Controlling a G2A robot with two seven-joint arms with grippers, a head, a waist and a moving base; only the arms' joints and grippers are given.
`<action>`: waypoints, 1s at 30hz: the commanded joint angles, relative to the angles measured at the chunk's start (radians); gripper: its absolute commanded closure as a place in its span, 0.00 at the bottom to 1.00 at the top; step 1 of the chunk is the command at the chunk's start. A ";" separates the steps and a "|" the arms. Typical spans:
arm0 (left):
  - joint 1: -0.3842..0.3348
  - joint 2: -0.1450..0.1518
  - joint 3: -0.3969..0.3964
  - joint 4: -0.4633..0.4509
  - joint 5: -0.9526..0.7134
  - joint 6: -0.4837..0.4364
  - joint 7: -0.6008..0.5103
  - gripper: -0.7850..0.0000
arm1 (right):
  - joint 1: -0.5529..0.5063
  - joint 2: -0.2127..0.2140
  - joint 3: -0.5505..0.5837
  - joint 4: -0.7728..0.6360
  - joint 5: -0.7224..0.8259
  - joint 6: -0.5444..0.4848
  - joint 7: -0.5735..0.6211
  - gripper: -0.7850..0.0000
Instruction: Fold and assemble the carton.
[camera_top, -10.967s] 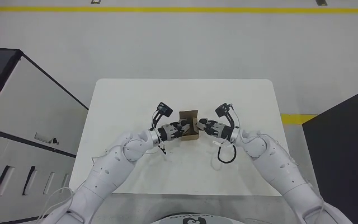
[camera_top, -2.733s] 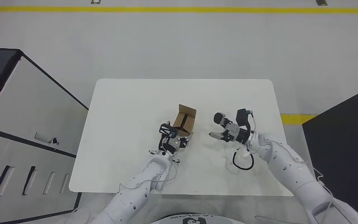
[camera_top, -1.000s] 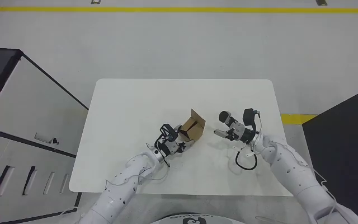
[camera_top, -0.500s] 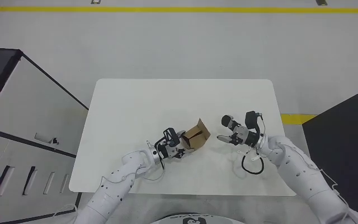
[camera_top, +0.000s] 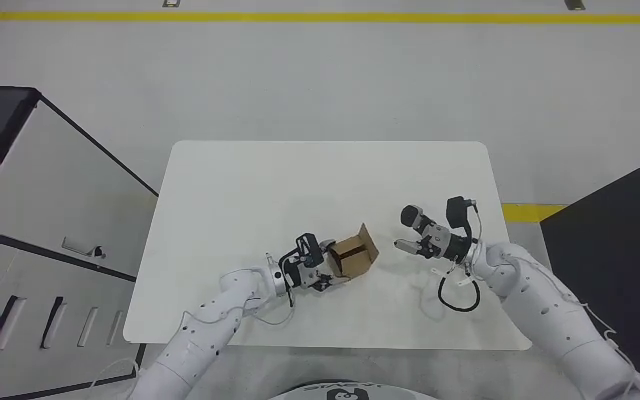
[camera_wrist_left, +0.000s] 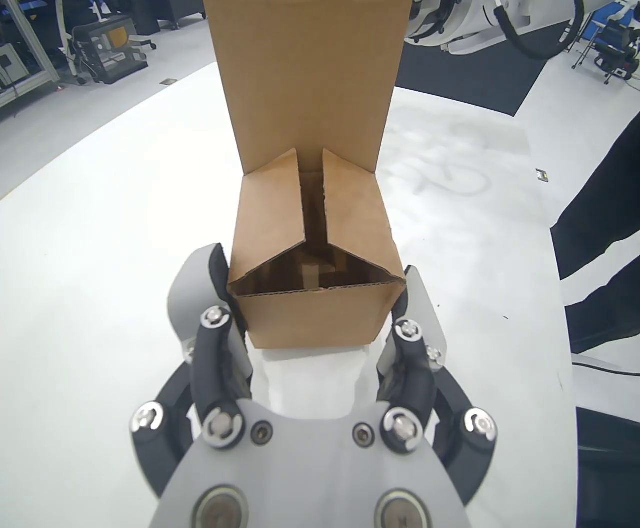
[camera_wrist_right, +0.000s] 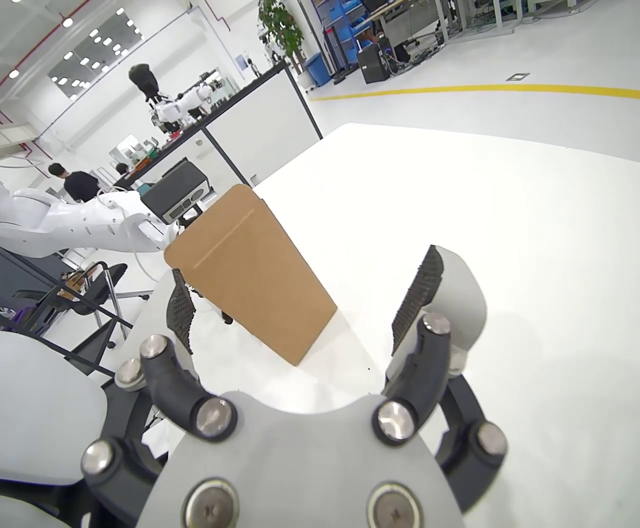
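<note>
– Over the last second our left gripper (camera_top: 322, 270) has drawn the carton (camera_top: 355, 252) nearer the front edge of the table (camera_top: 420, 170) and turned it further. Its open end now faces our left wrist.
– And our right gripper (camera_top: 404, 232)?
– It has backed off toward its own side. It is spread wide and holds nothing, near the carton but not touching it.
– Do we hold the carton firmly?
– Our left gripper's fingers (camera_wrist_left: 220, 280) are clamped on its two side walls. It sits tilted between our grippers, and we cannot tell whether a corner touches the table.
– So what does that give us?
– We judge the open end is presented for closing. Both small flaps (camera_wrist_left: 272, 210) are folded in, and the long flap (camera_wrist_left: 305, 80) stands up, not yet tucked.
</note>
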 joint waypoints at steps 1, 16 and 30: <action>0.000 0.000 0.000 0.000 0.000 0.000 0.000 0.00 | -0.005 -0.001 -0.004 -0.010 0.004 0.002 0.006 0.00; 0.047 0.016 -0.026 -0.053 -0.001 0.056 0.038 0.00 | -0.018 0.001 0.008 -0.043 0.131 0.000 0.141 0.51; 0.047 0.016 -0.026 -0.053 -0.001 0.056 0.038 0.00 | 0.011 0.009 0.005 -0.108 0.350 0.112 0.433 0.67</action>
